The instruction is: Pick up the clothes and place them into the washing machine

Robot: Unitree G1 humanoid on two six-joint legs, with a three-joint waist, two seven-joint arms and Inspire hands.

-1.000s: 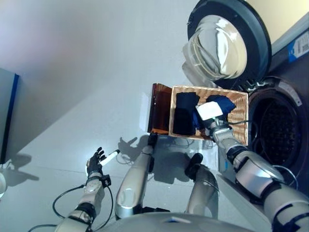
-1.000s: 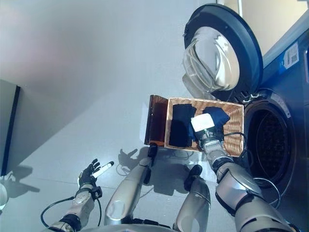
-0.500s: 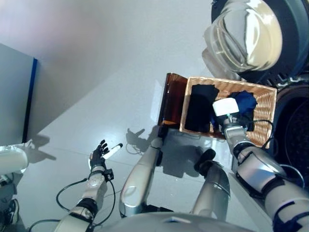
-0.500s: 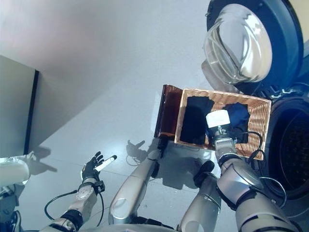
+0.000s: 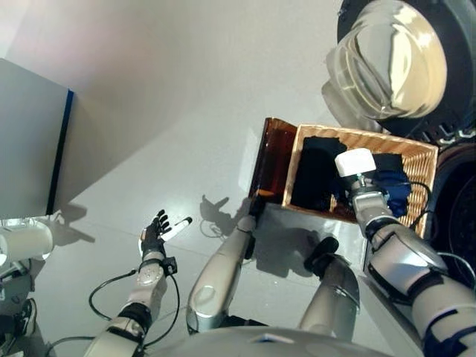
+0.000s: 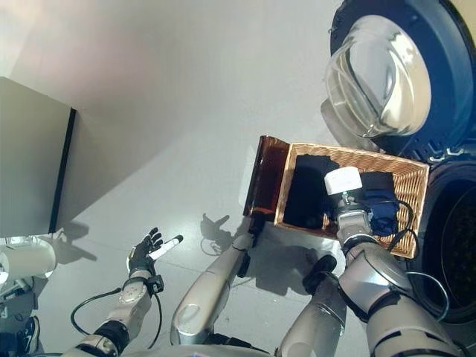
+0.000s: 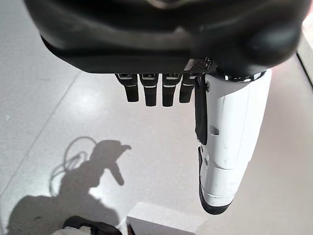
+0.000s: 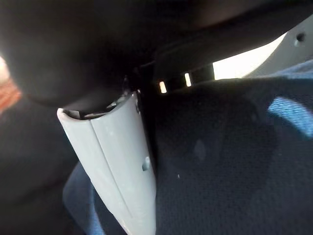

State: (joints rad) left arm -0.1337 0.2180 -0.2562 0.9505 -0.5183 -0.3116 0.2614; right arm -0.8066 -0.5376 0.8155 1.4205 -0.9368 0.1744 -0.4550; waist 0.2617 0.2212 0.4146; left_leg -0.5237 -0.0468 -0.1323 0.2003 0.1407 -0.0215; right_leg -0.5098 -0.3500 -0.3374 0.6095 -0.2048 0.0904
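Clothes not yet lifted from the basket; nothing loaded.

The left hand (image 5: pixel 154 236) hangs spread and empty over the floor. The right hand (image 5: pixel 370 195) is buried in the blue garment (image 5: pixel 396 192) beside the black garment (image 5: pixel 314 172) in the wicker basket (image 5: pixel 419 152); its grip cannot be told. The washing machine drum (image 6: pixel 455 253) stands open.

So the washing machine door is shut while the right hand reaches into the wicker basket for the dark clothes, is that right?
Not quite: the washing machine door is swung open, as the left eye view shows. The rest holds: the right hand reaches into the wicker basket at the dark clothes.
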